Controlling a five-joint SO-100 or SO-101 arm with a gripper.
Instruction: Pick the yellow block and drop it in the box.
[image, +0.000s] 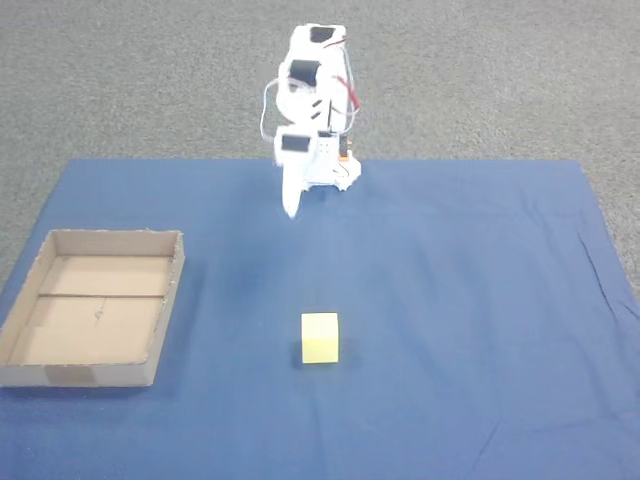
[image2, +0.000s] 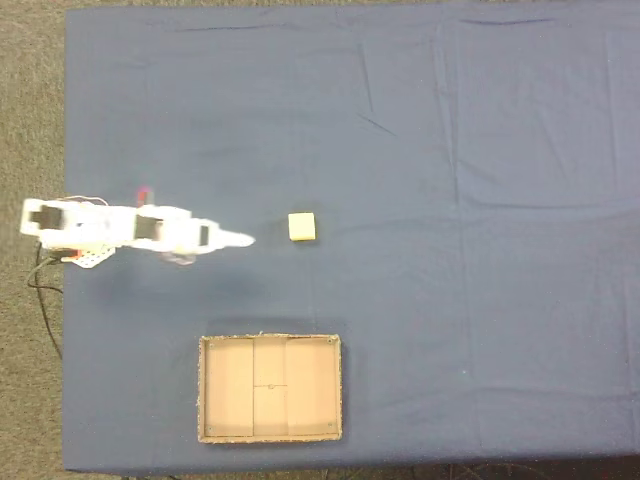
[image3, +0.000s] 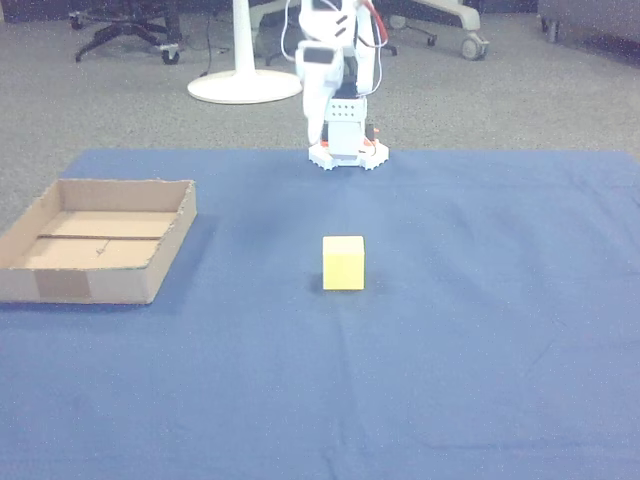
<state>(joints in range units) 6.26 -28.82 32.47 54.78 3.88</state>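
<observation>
- While the gripper (image: 291, 208) hangs near the arm's base, jaws opening and holding nothing, the yellow block (image: 320, 337) sits untouched on the blue cloth (image: 480, 300).
- Box (image: 60, 374) is well left of it in that fixed view.
- Risk: light foam cube skids if a fingertip clips it on descent.

The gripper (image2: 243, 239) is blurred, its jaws more than half open and still opening.

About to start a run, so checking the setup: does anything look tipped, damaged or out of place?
Nothing stands out. The yellow block sits flat on the blue cloth, and the box is upright and empty.
</observation>
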